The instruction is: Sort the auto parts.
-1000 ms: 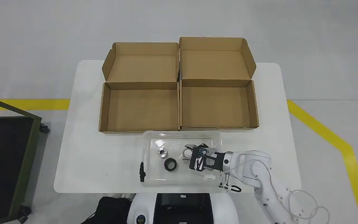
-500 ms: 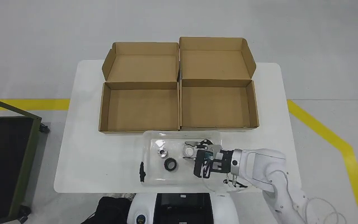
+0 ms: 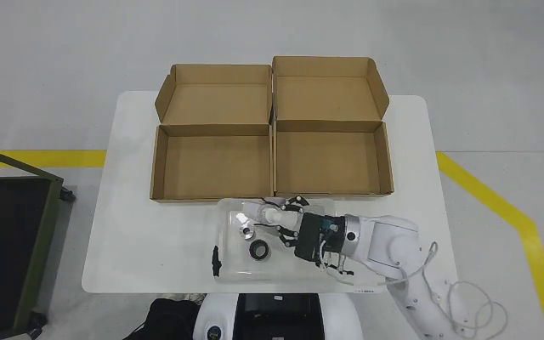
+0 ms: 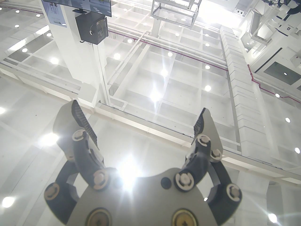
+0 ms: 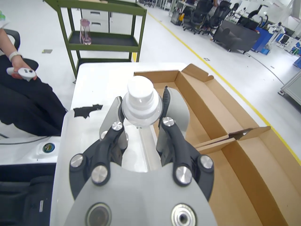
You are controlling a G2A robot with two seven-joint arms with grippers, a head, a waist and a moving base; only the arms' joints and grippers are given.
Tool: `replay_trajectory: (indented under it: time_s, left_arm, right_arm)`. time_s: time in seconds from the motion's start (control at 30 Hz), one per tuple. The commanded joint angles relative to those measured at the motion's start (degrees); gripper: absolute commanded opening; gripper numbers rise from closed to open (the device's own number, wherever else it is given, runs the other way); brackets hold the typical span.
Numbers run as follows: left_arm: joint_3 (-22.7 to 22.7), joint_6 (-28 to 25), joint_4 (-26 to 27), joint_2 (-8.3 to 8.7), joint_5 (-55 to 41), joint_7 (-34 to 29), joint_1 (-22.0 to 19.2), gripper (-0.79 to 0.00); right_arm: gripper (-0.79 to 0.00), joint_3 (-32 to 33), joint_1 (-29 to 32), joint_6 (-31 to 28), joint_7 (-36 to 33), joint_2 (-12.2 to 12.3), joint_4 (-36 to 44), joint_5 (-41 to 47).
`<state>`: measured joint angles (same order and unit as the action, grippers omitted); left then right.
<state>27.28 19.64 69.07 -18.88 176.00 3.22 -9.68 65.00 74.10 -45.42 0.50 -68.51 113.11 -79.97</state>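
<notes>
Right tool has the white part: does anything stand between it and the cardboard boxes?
Nothing visible does. The right tool holds the white part over the clear tray; the cardboard boxes lie open and empty just beyond, with only their near walls to clear.

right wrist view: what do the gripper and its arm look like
The right gripper has a grey metal base, black linkages with silver screws, and pale grey fingers with black pads. Its arm is glossy white, with thin white cables looped beside it.
</notes>
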Motion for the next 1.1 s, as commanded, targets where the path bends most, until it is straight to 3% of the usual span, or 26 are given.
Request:
replay_trajectory:
  time_s: [0.0, 0.53, 0.77, 1.07]
  left_arm:
    - [0.0, 0.0, 0.0, 0.00, 0.0, 0.0, 0.0, 0.000]
    - [0.0, 0.0, 0.0, 0.00, 0.0, 0.0, 0.0, 0.000]
    - [0.0, 0.0, 0.0, 0.00, 0.0, 0.0, 0.0, 0.000]
    - [0.0, 0.0, 0.0, 0.00, 0.0, 0.0, 0.0, 0.000]
  right_arm:
    - [-0.785, -0.1, -0.6, 0.6, 2.4, -0.1, -0.2, 0.6]
    - [-0.785, 5.0, -1.7, 1.2, 12.7, 0.5, 4.8, 3.3]
    - [-0.785, 6.5, -1.2, 0.9, 14.3, 0.8, 7.3, 2.6]
    - [-0.785, 4.9, -2.7, 0.9, 13.2, 0.8, 4.2, 1.5]
